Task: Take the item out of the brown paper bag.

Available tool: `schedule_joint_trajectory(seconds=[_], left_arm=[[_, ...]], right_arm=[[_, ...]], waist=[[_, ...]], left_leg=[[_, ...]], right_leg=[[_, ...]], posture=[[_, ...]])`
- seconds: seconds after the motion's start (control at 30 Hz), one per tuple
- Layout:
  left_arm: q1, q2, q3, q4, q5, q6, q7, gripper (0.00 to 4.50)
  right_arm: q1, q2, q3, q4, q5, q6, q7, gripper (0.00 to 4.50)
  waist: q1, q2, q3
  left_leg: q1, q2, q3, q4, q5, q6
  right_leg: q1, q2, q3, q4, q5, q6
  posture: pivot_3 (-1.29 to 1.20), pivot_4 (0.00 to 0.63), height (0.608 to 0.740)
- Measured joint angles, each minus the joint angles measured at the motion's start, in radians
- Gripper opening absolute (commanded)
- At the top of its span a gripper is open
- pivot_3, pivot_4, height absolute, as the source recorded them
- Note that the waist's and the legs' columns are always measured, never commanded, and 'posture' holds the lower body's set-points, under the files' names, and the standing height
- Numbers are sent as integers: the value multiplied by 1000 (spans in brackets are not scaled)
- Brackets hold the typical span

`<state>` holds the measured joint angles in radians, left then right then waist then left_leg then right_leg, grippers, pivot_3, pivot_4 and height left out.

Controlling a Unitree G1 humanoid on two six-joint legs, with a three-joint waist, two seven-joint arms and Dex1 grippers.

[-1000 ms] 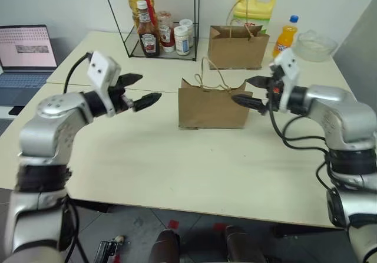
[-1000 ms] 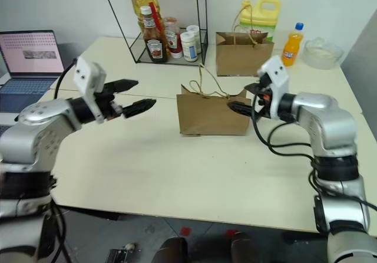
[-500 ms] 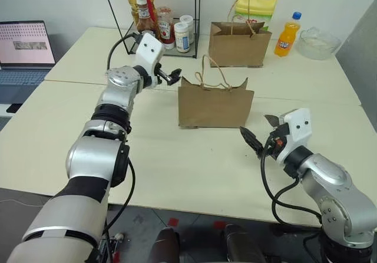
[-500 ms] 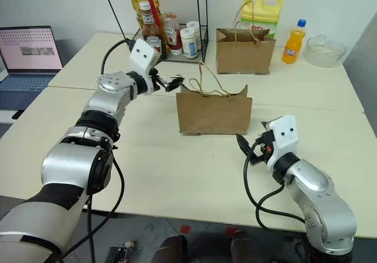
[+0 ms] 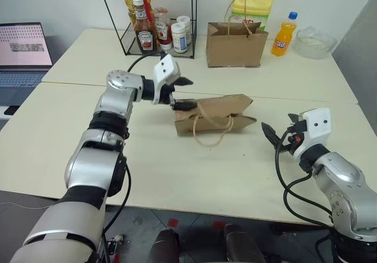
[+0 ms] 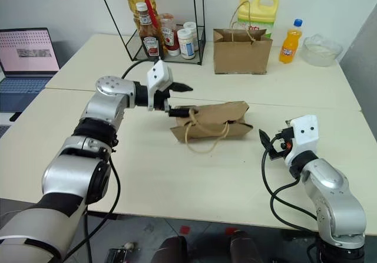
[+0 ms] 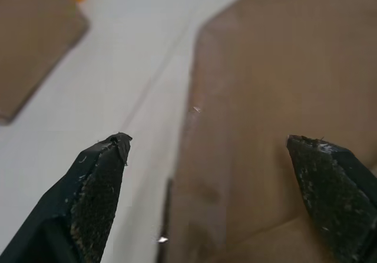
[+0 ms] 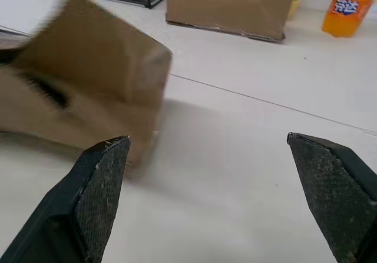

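The brown paper bag [image 5: 219, 114] lies tipped over on the table, with its cord handles [image 5: 207, 127] spilled toward the front edge. The item is hidden inside it. My left gripper [image 5: 189, 93] is open at the bag's left end, and its lower finger looks to rest against the paper. In the left wrist view the bag [image 7: 283, 86] fills the space just past the spread fingers. My right gripper [image 5: 278, 130] hovers open a short way off the bag's right end, holding nothing. The right wrist view shows the bag [image 8: 88, 92] ahead, apart from the fingers.
A smaller upright brown bag [image 5: 235, 36] stands at the back with a yellow jug [image 5: 256, 0] behind it. An orange soda bottle [image 5: 283, 34] and a glass bowl [image 5: 315, 42] are at the back right. A wire rack [image 5: 156, 45] of bottles stands back left, near a laptop [image 5: 23, 45].
The bag has gone from upright to lying on its side. My left gripper came down and right against its left end. My right gripper drew back from the bag toward the right.
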<state>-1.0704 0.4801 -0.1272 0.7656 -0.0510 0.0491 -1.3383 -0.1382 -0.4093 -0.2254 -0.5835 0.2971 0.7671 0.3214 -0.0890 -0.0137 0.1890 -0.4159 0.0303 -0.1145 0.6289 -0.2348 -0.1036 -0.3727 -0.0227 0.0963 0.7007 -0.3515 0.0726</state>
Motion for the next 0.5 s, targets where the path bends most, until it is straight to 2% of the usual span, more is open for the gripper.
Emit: schedule_joint_trajectory(seconds=[0.13, 0.3, 0.5], left_arm=[[213, 61, -34, -363, -32, 131, -48, 4500], [340, 132, -48, -621, -41, 201, -45, 4500], [347, 195, -64, -673, -22, 65, -39, 4500]], right_arm=[[-8, -46, -11, 51, 2, -45, 42, 4475], [-5, -74, -10, 77, 14, -75, 93, 4475], [43, -95, -2, 63, 37, -107, 137, 4475]], waist=[[2, 0, 0], [8, 0, 0], [10, 0, 0]], left_leg=[[0, 1, 0, 0, 0, 0], [2, 0, -1, 1, 2, 4], [3, 0, -1, 1, 2, 5]], right_leg=[[0, 0, 0, 1, 0, 0], [1, 0, 0, 5, 0, 0], [1, 0, 0, 7, 0, 0]], posture=[[0, 150, 740], [0, 150, 740], [0, 150, 740]])
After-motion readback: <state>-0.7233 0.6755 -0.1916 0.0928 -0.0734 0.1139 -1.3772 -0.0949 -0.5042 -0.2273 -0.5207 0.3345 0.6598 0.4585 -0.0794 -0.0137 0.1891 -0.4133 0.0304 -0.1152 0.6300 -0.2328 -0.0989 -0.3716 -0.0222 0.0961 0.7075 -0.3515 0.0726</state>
